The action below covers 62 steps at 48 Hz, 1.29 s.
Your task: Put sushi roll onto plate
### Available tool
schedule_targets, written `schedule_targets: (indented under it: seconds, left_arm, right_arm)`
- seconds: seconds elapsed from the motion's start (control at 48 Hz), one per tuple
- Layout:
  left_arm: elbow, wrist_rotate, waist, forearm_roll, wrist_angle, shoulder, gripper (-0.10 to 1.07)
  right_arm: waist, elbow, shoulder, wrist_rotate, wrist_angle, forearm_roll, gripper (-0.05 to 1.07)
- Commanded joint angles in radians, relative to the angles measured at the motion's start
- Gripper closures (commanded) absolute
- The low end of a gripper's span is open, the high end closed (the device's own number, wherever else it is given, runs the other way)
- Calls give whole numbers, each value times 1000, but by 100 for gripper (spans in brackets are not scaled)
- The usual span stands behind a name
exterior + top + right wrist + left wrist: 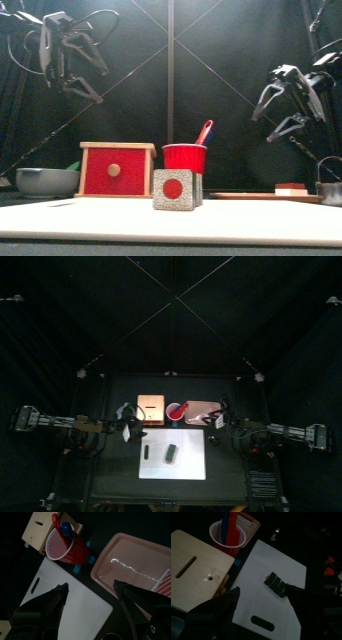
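The sushi roll lies on a white cutting board at the table's middle. In the front view the roll shows a speckled face with a red centre; it also shows in the left wrist view. The dusty-pink plate sits behind the board to the right, holding a red-striped item in the right wrist view. My left gripper is open, raised above the board's left side. My right gripper is open, raised near the plate's front edge.
A red cup with a red utensil and a blue item stands between the plate and a tan wooden block, whose front is red. A grey bowl sits at the far left. A small red-striped item lies at the plate's right side.
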Motion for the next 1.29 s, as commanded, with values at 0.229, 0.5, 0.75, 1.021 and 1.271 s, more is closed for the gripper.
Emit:
schedule_targets:
  seconds: [0.229, 0.5, 0.75, 1.021, 1.271]
  left_arm:
    - [18, 25, 51, 34, -48, -6, -4]
    - [38, 21, 91, 18, -48, -17, -4]
    - [80, 23, 126, -9, -74, -18, -4]
    - [126, 25, 127, -6, -160, -20, -4]
    - [127, 25, 121, 38, -178, -23, -4]
  right_arm:
    - [172, -166, 120, 31, 176, 77, 2]
    - [293, -506, 425, 40, 428, 480, 2]
    - [360, -792, 798, 40, 457, 647, 2]
    - [388, -1000, 1014, 98, 549, 690, 2]
    - [430, -1040, 1040, 383, 699, 420, 2]
